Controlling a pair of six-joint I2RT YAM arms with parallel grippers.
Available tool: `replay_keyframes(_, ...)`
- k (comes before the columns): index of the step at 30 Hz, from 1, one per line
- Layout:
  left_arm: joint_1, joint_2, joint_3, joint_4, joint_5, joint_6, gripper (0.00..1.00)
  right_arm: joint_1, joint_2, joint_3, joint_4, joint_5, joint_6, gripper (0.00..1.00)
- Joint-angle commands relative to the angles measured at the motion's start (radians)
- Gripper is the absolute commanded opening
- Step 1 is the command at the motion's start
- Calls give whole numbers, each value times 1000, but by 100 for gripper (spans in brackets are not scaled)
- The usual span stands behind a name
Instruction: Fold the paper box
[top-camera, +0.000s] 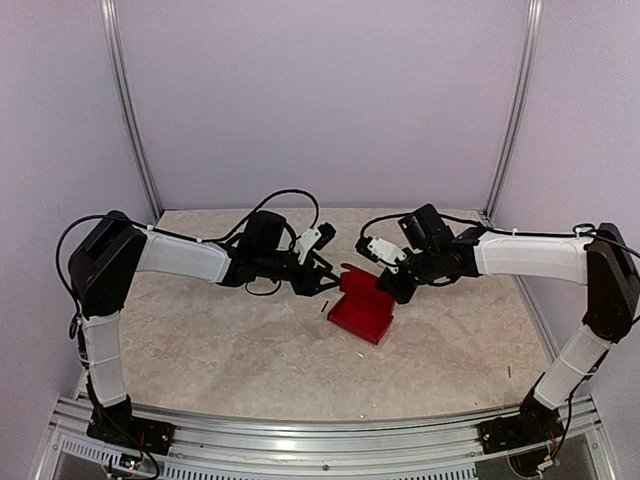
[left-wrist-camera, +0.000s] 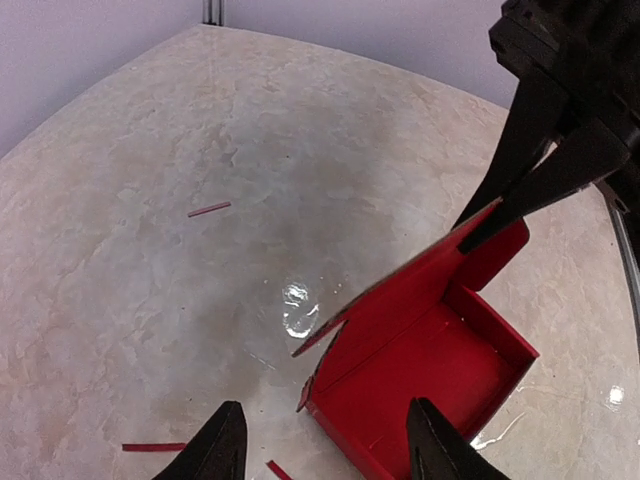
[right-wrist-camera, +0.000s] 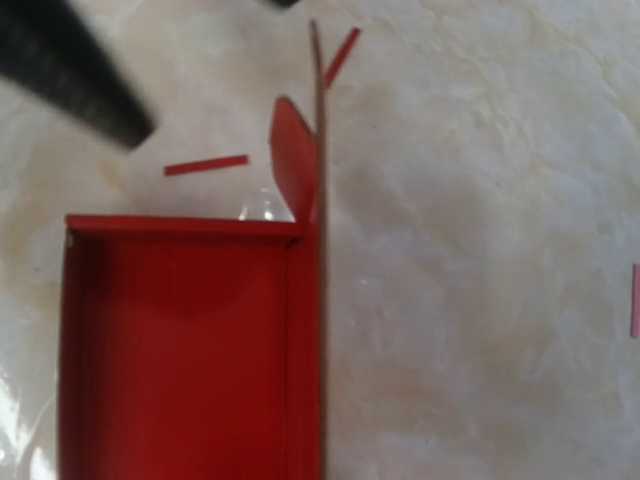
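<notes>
The paper box (top-camera: 362, 312) is bright red card, an open shallow tray on the table with its lid flap (left-wrist-camera: 420, 290) standing up along one long side. My right gripper (left-wrist-camera: 478, 222) comes in from above and is shut on the flap's top edge. My left gripper (left-wrist-camera: 325, 452) is open just beside the flap's left end, one fingertip (left-wrist-camera: 436, 445) over the tray floor and the other over bare table. In the right wrist view the tray (right-wrist-camera: 180, 340) lies below with the flap seen edge-on; that gripper's own fingers are hidden.
Thin red card slivers (left-wrist-camera: 208, 209) (right-wrist-camera: 206, 165) lie scattered on the marbled tabletop (top-camera: 220, 340). Two metal uprights (top-camera: 130, 110) stand at the back corners against the lilac walls. A metal rail (top-camera: 320, 440) runs along the near edge.
</notes>
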Motion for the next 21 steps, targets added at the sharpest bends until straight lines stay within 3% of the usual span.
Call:
replay_keyframes(1,7,47,63,-91,130,91,56,-26,14,-4,-5,-48,19,0)
replay_keyframes(10,-6,146,156,-103,66,122,52,-41,26,-11,3,-107,30,0)
replay_keyframes(21,-35,199,269,-223,17,90,9,-44,3,-22,17,-53,25,0)
